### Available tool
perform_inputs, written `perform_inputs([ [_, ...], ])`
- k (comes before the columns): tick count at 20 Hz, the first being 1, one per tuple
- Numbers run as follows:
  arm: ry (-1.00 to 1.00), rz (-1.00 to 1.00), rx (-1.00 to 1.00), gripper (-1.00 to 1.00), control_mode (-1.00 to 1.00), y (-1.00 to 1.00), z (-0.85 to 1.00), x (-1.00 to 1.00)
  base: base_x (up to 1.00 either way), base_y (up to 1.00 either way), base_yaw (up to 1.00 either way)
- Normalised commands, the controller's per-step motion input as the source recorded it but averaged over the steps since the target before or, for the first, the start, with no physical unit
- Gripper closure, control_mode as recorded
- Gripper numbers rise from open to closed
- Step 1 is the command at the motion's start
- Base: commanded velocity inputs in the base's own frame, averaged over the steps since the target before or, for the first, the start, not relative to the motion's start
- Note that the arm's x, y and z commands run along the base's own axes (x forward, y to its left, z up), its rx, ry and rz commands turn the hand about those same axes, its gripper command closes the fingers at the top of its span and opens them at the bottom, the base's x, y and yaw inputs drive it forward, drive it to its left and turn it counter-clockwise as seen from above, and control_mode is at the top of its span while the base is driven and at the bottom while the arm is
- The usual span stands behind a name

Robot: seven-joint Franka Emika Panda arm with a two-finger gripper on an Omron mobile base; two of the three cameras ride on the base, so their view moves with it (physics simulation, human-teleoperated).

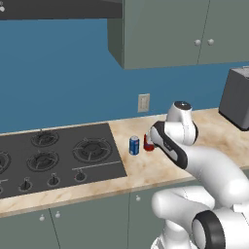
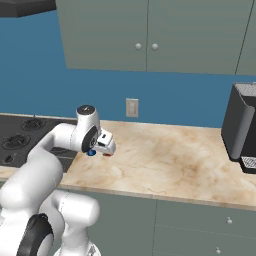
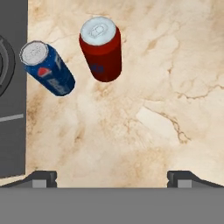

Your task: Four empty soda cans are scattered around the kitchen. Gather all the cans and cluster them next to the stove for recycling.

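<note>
Two soda cans stand upright on the marble counter just right of the stove [image 1: 53, 155]. The blue can [image 1: 134, 145] is nearest the cooktop's edge, and the red can [image 1: 147, 142] beside it is partly hidden behind my arm. From above, the blue can [image 3: 46, 70] sits at the upper left by the stove's black edge [image 3: 11, 87], with the red can [image 3: 101, 50] to its right. My gripper [image 3: 113, 179] hangs open above bare counter, apart from both cans, with nothing between its fingers. My hand [image 2: 105, 143] hovers near the cans.
A dark coffee machine [image 1: 236, 97] stands at the counter's right end [image 2: 242, 125]. A wall outlet [image 1: 143, 102] is behind the cans. Grey cabinets [image 1: 165, 29] hang overhead. Open marble counter [image 2: 165, 160] stretches to the right of the cans.
</note>
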Motion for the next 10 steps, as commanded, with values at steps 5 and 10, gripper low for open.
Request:
perform_inputs([
  [5, 0.00, 0.00, 0.00, -1.00, -1.00, 0.00, 0.00, 0.00, 0.00, 0.00, 0.00],
  [10, 0.00, 0.00, 0.00, -1.00, 1.00, 0.00, 0.00, 0.00, -0.14, 0.00, 0.00],
])
